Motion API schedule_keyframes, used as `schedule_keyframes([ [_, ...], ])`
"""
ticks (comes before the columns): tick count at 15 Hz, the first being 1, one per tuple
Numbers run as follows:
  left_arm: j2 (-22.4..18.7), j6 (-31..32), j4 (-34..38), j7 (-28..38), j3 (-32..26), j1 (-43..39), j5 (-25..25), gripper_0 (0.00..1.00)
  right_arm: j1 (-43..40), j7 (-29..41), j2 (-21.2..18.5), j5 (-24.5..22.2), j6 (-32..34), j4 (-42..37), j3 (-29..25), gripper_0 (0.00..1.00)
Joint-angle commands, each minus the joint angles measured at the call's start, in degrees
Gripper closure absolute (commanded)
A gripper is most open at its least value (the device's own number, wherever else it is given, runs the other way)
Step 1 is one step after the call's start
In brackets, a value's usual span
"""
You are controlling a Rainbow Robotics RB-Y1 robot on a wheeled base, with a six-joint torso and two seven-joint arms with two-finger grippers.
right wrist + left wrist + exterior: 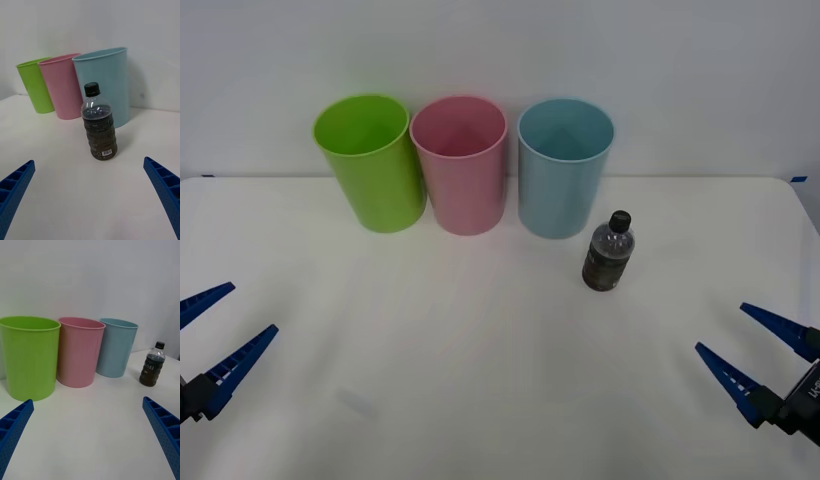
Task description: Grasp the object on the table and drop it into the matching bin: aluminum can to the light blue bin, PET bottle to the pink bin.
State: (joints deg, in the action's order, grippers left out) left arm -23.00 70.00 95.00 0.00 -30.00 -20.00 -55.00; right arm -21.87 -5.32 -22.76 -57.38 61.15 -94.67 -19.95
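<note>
A small clear PET bottle (609, 252) (99, 123) (152, 365) with a black cap and dark label stands upright on the white table (480, 380), just in front and right of the light blue bin (564, 167) (105, 84) (116, 347). The pink bin (461, 163) (63, 86) (79, 351) stands to the blue bin's left. My right gripper (754, 348) (90, 202) is open at the near right, well short of the bottle, facing it. At the near left my left gripper (218, 322) (88, 438) is open with nothing in it.
A lime green bin (370, 160) (35, 85) (29, 357) stands left of the pink one; the three bins form a row at the table's back. A plain white wall rises behind them. Bare tabletop lies between my left gripper and the bins.
</note>
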Motion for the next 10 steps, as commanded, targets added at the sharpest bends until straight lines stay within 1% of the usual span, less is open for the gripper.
schedule_keyframes([
  [1, 0.0, 0.0, 0.0, 0.0, 0.0, 0.0, 0.0, 0.00, 0.6, -2.0, 0.0, 0.0, -4.2, 0.0, 3.3, 0.00],
  [4, 0.0, 0.0, 0.0, 0.0, 0.0, 0.0, 0.0, 0.00, 1.8, -7.9, 0.0, -0.1, -10.4, 0.0, 6.5, 0.00],
  [10, 0.0, 0.0, 0.0, 0.0, 0.0, 0.0, 0.0, 0.00, 4.2, -9.4, 0.1, 0.0, -20.3, 0.9, 12.3, 0.00],
])
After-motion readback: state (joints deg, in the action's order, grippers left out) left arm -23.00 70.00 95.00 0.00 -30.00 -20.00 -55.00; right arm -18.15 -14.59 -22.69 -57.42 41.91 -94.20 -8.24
